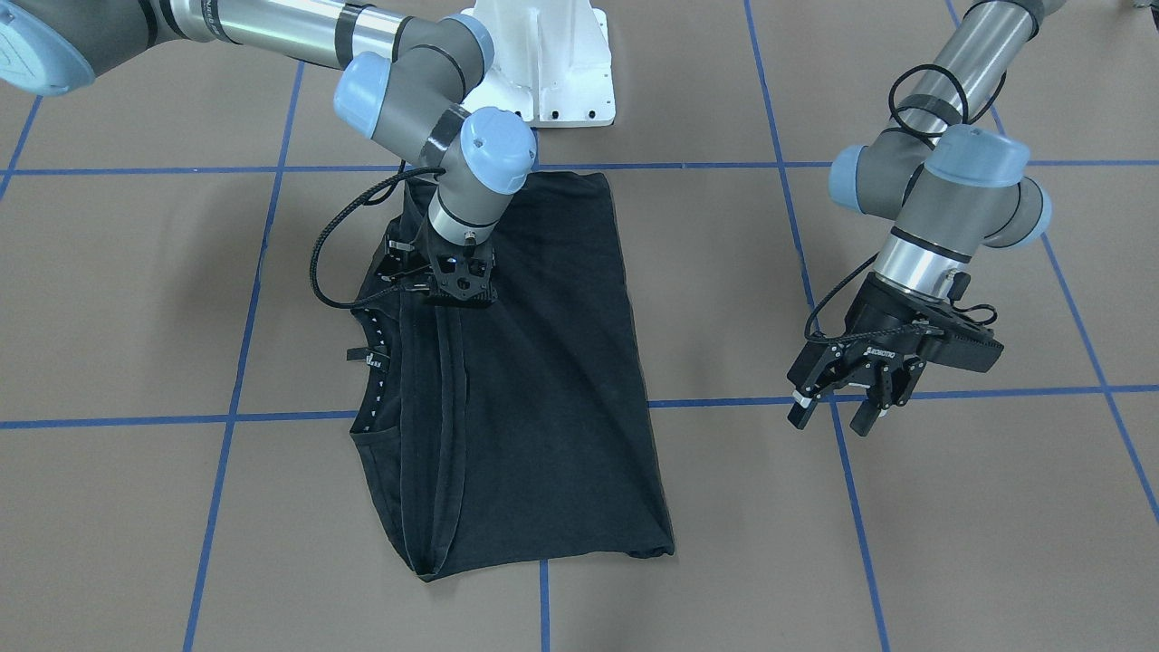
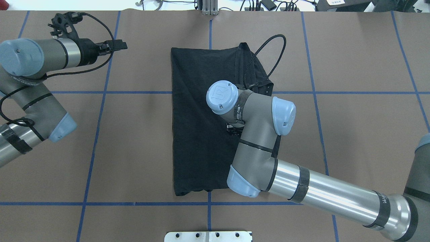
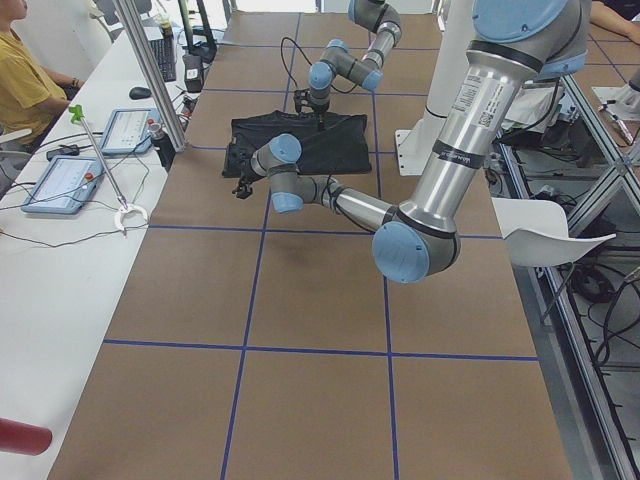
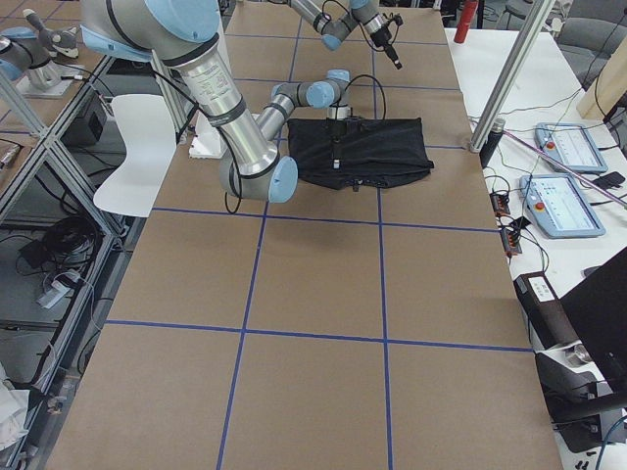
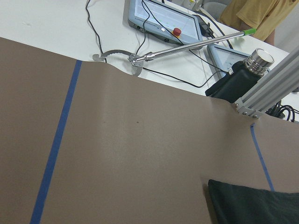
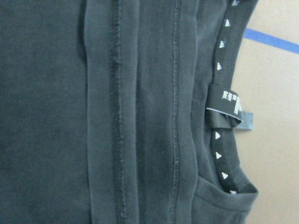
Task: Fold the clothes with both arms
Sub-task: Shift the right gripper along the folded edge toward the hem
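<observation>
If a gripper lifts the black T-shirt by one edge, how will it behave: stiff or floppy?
Probably floppy: the T-shirt lies flat in soft folded layers, so it would likely drape and unfold. It seems light, since the cloth looks thin. If pushed, it may bunch up rather than slide as a whole.

A robotics lab: blue-taped table (image 3: 320,290), aluminium framing (image 4: 509,78), operators' control pendants (image 4: 560,206).
</observation>
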Controlling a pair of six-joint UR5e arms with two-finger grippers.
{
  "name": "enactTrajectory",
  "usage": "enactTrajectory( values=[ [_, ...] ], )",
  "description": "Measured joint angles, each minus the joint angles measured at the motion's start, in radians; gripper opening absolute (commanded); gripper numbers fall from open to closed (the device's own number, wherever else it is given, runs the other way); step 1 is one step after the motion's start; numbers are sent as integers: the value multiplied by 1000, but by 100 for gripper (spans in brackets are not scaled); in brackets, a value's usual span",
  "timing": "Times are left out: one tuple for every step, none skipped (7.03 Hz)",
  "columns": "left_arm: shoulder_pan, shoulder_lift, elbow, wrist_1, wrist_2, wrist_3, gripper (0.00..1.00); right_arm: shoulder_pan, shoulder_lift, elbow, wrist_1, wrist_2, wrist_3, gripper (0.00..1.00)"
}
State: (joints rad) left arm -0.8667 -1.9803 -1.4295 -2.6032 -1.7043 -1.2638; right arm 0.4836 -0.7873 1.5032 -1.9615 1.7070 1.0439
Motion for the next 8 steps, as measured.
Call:
enactTrajectory(
  values=[
    [0, 0, -2, 0, 0, 0, 100, 6, -6, 1, -1, -2, -7, 100],
    [0, 0, -6, 0, 0, 0, 100, 10, -18, 4, 1, -5, -24, 100],
    [0, 0, -8, 0, 0, 0, 100, 15, -27, 14, 0, -3, -37, 100],
    [0, 0, -9, 0, 0, 0, 100, 20, -27, 29, -6, 3, -42, 100],
    [0, 0, -9, 0, 0, -1, 100, 20, -23, 48, -20, 9, -43, 100],
    [0, 0, -8, 0, 0, -1, 100, 2, -23, 91, -63, 10, -40, 100],
    [0, 0, -8, 0, 0, -2, 100, -33, -28, 155, -121, 6, -35, 50],
    [0, 0, -8, 1, 0, -2, 100, -57, -32, 203, -161, 4, -32, 30]
  ],
)
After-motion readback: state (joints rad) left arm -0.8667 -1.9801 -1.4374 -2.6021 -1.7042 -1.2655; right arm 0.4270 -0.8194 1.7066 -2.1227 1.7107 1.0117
